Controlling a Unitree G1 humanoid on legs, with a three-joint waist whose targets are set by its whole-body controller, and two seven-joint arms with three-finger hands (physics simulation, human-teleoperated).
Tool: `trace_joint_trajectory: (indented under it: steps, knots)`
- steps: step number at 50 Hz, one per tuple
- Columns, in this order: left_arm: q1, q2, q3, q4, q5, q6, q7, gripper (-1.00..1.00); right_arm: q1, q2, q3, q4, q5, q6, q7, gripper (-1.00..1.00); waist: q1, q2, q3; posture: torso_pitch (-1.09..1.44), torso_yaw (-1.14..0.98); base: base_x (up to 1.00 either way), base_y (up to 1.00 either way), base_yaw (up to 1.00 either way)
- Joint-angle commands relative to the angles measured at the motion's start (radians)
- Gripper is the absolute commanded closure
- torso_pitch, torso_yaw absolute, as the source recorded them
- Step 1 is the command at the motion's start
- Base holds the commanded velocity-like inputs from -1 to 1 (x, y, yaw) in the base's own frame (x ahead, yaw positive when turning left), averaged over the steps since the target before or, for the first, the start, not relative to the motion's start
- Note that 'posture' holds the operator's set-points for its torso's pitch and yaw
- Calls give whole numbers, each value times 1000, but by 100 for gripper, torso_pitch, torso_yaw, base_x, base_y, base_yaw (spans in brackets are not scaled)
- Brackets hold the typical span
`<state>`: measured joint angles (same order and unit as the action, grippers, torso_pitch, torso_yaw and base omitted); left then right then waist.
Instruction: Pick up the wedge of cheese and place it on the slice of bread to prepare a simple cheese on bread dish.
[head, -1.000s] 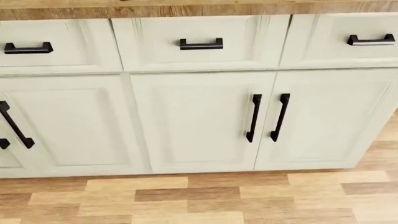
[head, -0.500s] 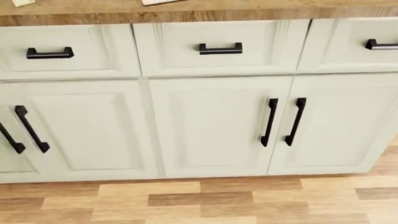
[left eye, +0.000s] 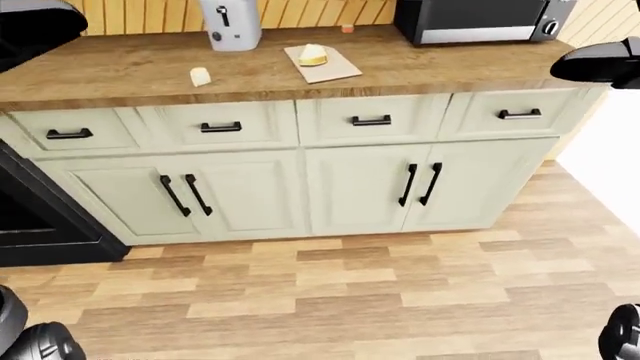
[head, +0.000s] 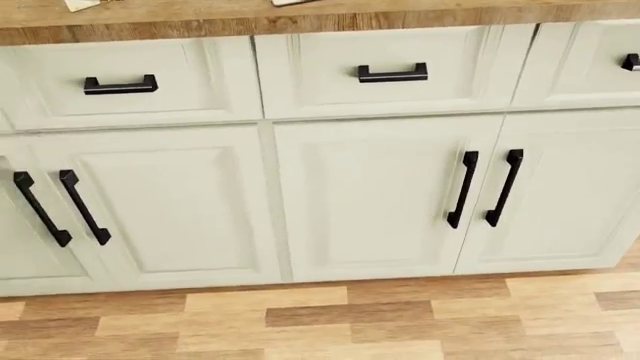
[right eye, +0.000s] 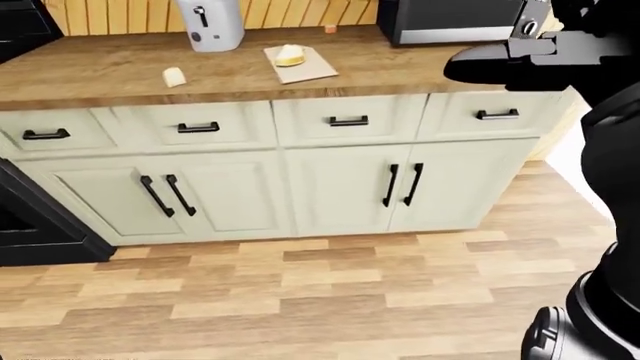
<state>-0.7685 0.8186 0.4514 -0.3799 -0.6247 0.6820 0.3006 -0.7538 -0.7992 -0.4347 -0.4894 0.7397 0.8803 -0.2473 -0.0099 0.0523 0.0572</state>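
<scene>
Right hand (right eye: 500, 64) juts in black from the right edge of the right-eye view, hovering near the counter (left eye: 120, 67) edge; whether its fingers are open or closed, cannot tell. Left hand partly visible. Food (left eye: 314, 54) sits on a square board on the counter, just left of the microwave (left eye: 480, 19). A small pale lump (left eye: 200, 76) lies apart to the left. Toaster (left eye: 230, 22) stands at the wall. Below: pale drawers and cabinet doors (head: 380, 195) with black handles (head: 392, 73), wood floor (left eye: 330, 300). Black stove (left eye: 30, 217) at left edge.
</scene>
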Motion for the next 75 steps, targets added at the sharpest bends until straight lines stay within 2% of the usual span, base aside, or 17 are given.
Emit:
trace_joint_trajectory:
  steps: [1,4,15,24,26,28,29,38,42,43,45,51,54,68,69,71,75]
  knots:
    - [-12,22,27,-2,-11,-9,13,-100,-22,-12,-7,-17,-5,-19,7,-100,1,21,-28,0,0,0,30,0]
    - [-10,27,21,0,-11,-16,24,-100,-23,-8,-4,-20,-8,-15,10,-100,2,22,-16,0,0,0,29,0]
    - [-4,32,21,32,1,-49,-2,-100,-34,-7,-8,-26,-4,-3,15,-100,6,-117,-21,0,0,0,29,0]
    - [2,22,10,54,30,-71,-13,-100,-34,8,0,-21,-9,-11,19,-100,8,-59,-14,0,0,0,29,0]
    - [3,19,10,54,34,-71,-15,-100,-29,13,5,-18,-14,-17,25,-100,3,-19,-17,0,0,0,29,0]
    - [2,18,9,56,43,-74,-16,-100,-31,17,8,-16,-17,-18,29,-100,3,68,-40,0,0,0,29,0]
    - [3,16,10,57,44,-76,-17,-100,-34,17,8,-17,-16,-15,30,-100,6,11,-21,0,0,0,29,0]
    - [5,19,21,47,39,-75,-11,-100,-31,11,0,-24,2,-9,22,-100,5,-55,-15,0,0,0,28,0]
    - [8,20,13,47,48,-80,-12,-100,-46,29,-16,-19,39,-15,17,-100,8,-134,-28,0,0,0,29,0]
    - [8,18,10,49,54,-82,-14,-100,-43,21,-15,-17,44,-19,13,-100,-1,-92,-18,0,0,0,28,0]
    - [5,11,8,47,56,-84,-20,-100,-29,13,-1,-15,27,-27,13,-100,6,-112,-30,0,0,0,29,0]
    - [2,6,12,47,57,-77,-21,-100,-26,11,-7,-13,34,-30,8,-100,7,-53,-13,0,0,0,29,0]
    - [1,7,8,47,64,-78,-22,-100,-28,6,-5,-17,44,-27,4,-100,-1,41,-33,0,0,0,29,0]
    - [0,-1,1,59,51,-97,-20,-100,-30,15,9,-11,29,-31,8,-100,7,-125,-17,0,0,0,30,0]
    - [-2,-3,-6,55,58,-95,-19,-100,-31,16,7,-12,29,-29,7,-100,-2,-94,-16,0,0,0,29,0]
    - [-3,-1,-9,47,71,-86,-25,-100,-37,18,3,-15,38,-24,3,-100,7,-110,-31,0,0,0,30,0]
    - [0,3,12,38,62,-72,-26,-100,-36,26,19,-10,21,-32,10,-100,10,-79,-23,0,0,0,30,0]
